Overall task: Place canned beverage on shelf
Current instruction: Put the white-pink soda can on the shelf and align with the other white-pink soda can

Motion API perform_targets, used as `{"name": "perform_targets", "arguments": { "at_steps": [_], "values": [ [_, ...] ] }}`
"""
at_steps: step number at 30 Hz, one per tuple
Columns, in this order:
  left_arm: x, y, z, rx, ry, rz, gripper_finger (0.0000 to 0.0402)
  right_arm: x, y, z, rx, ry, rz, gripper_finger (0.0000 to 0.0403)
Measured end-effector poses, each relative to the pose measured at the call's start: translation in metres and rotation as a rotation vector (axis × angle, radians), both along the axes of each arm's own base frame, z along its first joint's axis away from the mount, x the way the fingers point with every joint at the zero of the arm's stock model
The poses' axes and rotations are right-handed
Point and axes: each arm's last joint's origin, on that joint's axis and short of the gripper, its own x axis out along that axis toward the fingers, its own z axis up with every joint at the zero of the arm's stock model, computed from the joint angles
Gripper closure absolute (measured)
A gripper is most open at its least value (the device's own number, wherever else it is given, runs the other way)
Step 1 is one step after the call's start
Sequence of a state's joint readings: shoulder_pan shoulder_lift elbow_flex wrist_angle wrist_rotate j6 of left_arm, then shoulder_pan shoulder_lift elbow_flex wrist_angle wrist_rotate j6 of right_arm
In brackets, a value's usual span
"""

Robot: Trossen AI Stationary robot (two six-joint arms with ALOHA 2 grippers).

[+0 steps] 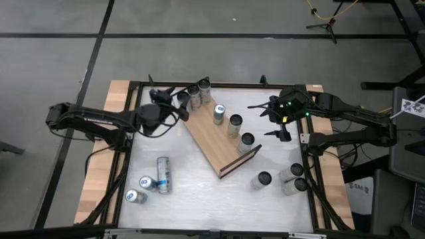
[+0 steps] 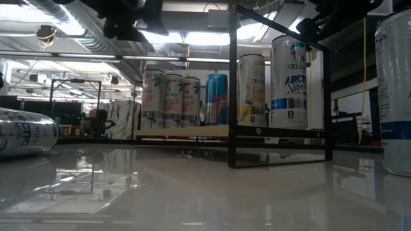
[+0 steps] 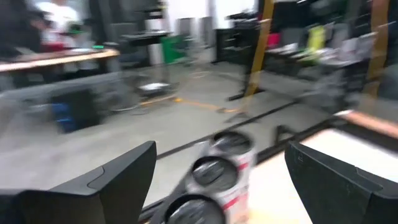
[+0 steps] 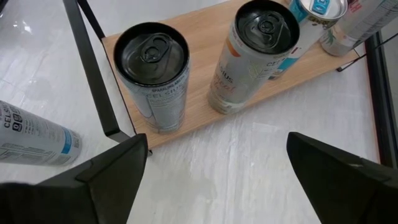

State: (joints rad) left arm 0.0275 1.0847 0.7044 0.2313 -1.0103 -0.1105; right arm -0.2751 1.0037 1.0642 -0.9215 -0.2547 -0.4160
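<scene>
Silver cans (image 1: pixel 291 174) standing near the desk's front-right corner are closest to our right tool (image 1: pixel 273 119), open and empty above. Beyond, the shelf (image 1: pixel 214 136) lies diagonally mid-desk; the left tool (image 1: pixel 174 101), open, hovers at its far end.

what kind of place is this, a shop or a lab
Likely a robotics lab or workshop, not a shop: bare concrete floor, workbenches in the room behind, and a framed test table holding a small wooden shelf.

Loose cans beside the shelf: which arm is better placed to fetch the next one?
Probably right. The right gripper is open and empty, with three upright cans on its side. The left gripper, also open, hovers at the shelf's far end, among placed cans.
</scene>
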Motion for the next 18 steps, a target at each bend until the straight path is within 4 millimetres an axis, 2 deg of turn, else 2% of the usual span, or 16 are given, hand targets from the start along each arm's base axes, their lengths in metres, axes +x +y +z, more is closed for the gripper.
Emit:
{"name": "perform_targets", "arguments": {
  "at_steps": [6,18],
  "values": [
    [-0.007,0.022,0.016,0.002,-0.085,-0.237,0.0054,0.0,0.0,0.0,0.0,0.0,0.0,0.0024],
    [-0.026,0.082,0.014,0.001,-0.03,-0.464,0.0054,0.0,0.0,0.0,0.0,0.0,0.0,0.0024]
  ]
}}
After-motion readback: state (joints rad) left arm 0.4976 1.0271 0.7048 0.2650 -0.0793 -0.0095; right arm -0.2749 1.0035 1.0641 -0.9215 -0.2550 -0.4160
